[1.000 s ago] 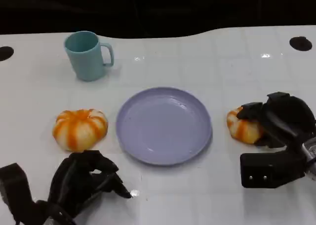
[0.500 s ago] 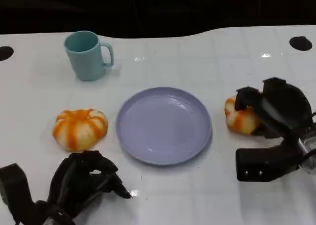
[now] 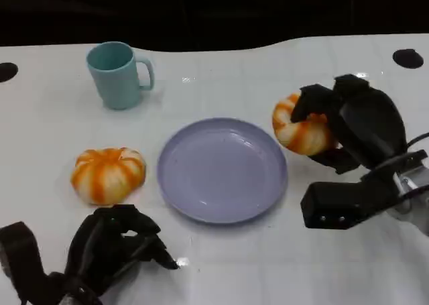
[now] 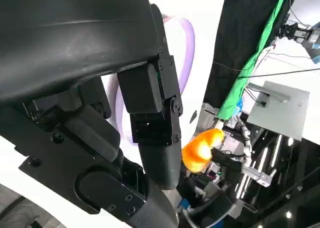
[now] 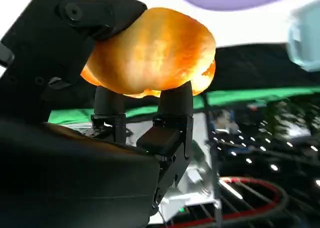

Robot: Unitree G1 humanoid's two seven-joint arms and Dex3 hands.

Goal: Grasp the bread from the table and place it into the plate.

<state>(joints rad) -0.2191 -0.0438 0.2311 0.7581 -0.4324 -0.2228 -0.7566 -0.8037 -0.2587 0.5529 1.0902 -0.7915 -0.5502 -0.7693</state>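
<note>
On the white worktop (image 3: 281, 265) my target, the plate (image 3: 222, 169), sits just left of my right hand (image 3: 348, 120), which grips the bread (image 3: 298, 127) aloft by its rim. Releasing early could bounce it off. Left hand (image 3: 114, 248) rests curled, holding nothing.

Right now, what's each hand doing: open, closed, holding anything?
Left hand: fingers curled in, holding nothing, low near the table's front edge.
Right hand: holding a bread, beside the plate.
</note>
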